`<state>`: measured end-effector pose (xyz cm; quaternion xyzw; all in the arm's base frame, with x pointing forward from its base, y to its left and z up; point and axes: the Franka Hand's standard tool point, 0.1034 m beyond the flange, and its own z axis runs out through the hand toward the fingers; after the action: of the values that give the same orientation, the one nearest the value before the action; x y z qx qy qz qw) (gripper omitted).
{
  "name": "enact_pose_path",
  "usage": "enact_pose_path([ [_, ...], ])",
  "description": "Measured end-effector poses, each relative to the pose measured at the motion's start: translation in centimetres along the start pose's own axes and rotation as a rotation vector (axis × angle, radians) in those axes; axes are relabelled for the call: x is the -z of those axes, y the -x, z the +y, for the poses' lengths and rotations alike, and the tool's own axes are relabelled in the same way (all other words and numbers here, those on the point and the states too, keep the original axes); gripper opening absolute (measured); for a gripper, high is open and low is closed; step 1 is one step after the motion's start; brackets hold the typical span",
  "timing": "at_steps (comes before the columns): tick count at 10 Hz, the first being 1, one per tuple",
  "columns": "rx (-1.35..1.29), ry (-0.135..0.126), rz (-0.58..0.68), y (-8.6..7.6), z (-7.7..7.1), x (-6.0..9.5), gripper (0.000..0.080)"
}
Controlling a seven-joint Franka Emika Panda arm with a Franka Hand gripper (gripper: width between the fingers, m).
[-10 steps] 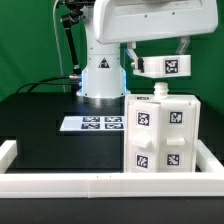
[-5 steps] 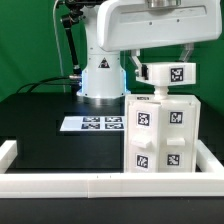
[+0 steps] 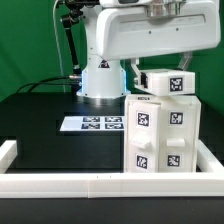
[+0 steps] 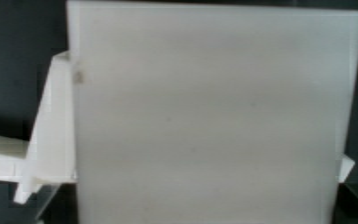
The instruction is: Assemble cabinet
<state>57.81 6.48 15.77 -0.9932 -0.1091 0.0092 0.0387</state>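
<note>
In the exterior view the cabinet body (image 3: 160, 135) stands upright on the black table at the right, a white block with several square tags on its front. Just above its top hangs a smaller white tagged block (image 3: 166, 81), lying flat. My gripper (image 3: 161, 72) is shut on this block, with one finger on each side. The small peg on the cabinet's top is hidden behind the block. In the wrist view the block's plain white face (image 4: 211, 120) fills almost the whole picture, and a strip of another white part (image 4: 48, 140) shows beside it.
The marker board (image 3: 95, 124) lies flat on the table at the exterior view's left of the cabinet. White border rails run along the front (image 3: 100, 184) and the left (image 3: 8, 150). The arm's base (image 3: 100, 80) stands behind.
My gripper has come down and forward with the tagged block, which now hangs just over the cabinet's top. The cabinet body has not moved.
</note>
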Motion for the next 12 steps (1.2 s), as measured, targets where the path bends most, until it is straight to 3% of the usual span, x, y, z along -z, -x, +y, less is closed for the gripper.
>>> enact_pose_path([
  [12, -0.032, 0.007, 0.033, -0.42, 0.14, 0.01, 0.0561],
])
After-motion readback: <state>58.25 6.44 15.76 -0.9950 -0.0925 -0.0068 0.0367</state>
